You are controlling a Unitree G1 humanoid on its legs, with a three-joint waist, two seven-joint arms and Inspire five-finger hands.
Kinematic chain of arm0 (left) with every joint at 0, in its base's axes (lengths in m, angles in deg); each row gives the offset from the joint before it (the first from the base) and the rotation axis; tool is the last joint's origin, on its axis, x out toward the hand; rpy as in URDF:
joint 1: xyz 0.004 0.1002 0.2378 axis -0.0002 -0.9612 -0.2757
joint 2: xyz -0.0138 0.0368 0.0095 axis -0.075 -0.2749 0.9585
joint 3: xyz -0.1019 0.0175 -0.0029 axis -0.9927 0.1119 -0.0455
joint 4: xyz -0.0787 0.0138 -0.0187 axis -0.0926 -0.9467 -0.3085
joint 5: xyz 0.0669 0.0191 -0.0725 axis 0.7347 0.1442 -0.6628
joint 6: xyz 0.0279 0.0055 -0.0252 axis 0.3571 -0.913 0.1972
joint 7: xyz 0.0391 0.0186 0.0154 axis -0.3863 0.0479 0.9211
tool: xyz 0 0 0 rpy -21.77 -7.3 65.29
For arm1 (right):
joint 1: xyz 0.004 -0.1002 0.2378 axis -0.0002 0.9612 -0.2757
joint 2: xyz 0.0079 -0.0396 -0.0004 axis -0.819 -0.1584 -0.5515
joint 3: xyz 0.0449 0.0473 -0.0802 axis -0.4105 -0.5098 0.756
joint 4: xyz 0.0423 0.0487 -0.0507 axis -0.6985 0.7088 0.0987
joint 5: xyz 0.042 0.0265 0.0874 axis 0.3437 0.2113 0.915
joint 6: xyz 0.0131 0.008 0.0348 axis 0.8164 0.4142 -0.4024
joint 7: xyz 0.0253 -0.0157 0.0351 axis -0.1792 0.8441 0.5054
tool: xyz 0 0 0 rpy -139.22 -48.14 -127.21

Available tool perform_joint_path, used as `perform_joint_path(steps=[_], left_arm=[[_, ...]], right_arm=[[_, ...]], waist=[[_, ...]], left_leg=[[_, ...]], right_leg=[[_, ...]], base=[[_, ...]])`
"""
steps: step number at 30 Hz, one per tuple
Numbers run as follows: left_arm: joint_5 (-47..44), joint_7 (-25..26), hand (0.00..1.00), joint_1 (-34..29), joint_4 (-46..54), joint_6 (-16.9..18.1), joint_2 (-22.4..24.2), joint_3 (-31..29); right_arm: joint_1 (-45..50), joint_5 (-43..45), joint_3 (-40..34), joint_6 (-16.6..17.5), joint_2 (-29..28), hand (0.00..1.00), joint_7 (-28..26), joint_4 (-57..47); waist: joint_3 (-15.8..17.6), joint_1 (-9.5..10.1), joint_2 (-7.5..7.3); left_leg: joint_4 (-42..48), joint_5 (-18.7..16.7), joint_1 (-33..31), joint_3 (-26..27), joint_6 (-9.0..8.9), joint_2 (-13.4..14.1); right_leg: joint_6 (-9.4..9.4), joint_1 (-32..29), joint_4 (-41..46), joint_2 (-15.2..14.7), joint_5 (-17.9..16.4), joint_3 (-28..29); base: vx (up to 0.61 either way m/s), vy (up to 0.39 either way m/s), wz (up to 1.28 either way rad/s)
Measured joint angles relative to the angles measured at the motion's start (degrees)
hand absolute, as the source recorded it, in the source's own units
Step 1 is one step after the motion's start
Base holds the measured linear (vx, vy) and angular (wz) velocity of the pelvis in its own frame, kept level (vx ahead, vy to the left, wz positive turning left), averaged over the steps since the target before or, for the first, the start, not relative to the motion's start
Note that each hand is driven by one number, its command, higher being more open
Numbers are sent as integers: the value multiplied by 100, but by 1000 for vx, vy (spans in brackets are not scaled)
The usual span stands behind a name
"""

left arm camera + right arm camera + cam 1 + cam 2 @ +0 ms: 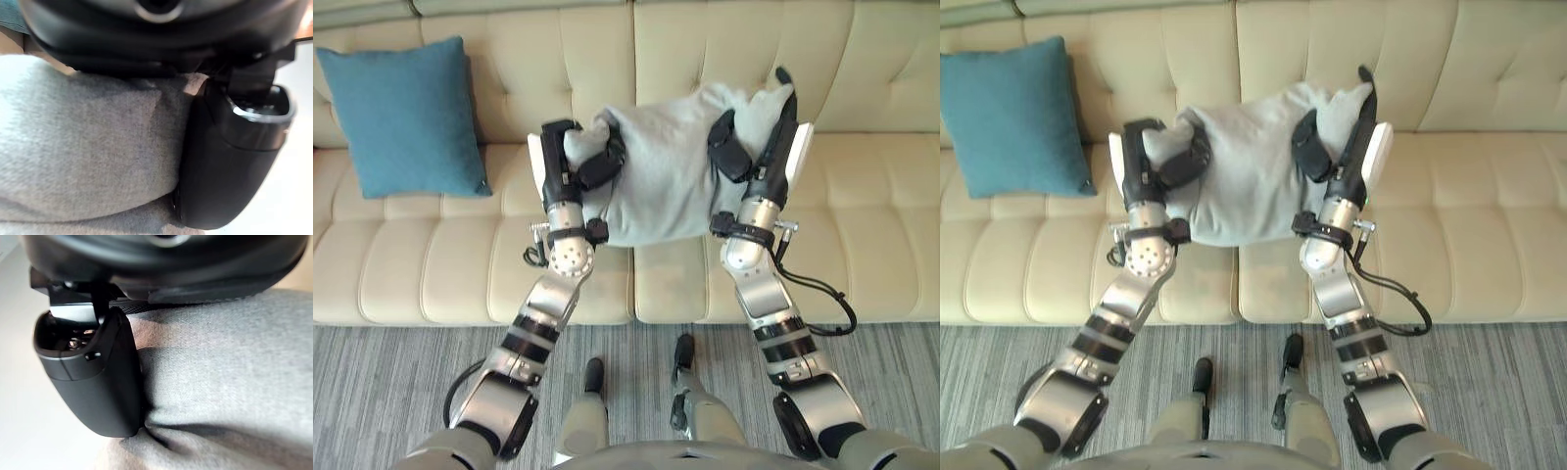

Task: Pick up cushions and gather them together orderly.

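Observation:
A light grey cushion [661, 176] hangs between my two hands just above the cream sofa's seat [881, 235]. My left hand [563, 157] grips its left edge, with the thumb [230, 161] pressed into the grey cloth [83, 147]. On the cushion's right edge is my right hand [773, 147], fingers reaching up along the side and thumb [98, 382] pinching the fabric [230, 372]. A teal cushion [406, 117] leans upright against the sofa back at the far left, well apart from both hands.
The sofa has a tufted back and wide bare seat pads on both sides of the grey cushion. Striped grey carpet [372, 392] lies in front of the sofa's front edge.

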Motion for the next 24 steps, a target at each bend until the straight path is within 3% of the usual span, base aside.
perform_joint_path(steps=[9,15,16,24], left_arm=[[159,619,0,1852,-892,0,-79,-355],[163,665,0,2425,-1407,-4,-131,-390],[163,664,100,2474,-1517,-4,-129,-391],[150,668,100,2752,-1831,28,-14,-804]], right_arm=[[-1499,-3,-68,-129,56,0,682,404],[-1930,5,-206,-129,-5,0,806,868],[-1930,8,-228,-129,-25,100,806,963],[-2043,33,-322,-39,-94,100,846,1080]], waist=[[499,14,1],[778,10,1],[853,8,2],[1011,7,-19]], left_leg=[[11,182,-718,-3,-88,-3],[-73,277,-984,6,-114,-2],[-75,277,-981,19,-114,-1],[-65,275,-1099,67,-116,-10]], right_leg=[[-93,-717,3,1,164,16],[-118,-1041,3,7,234,38],[-119,-1043,3,9,235,52],[-107,-1180,2,2,255,125]], base=[[0,0,0],[7,0,-1],[56,4,-5],[35,7,-2]])
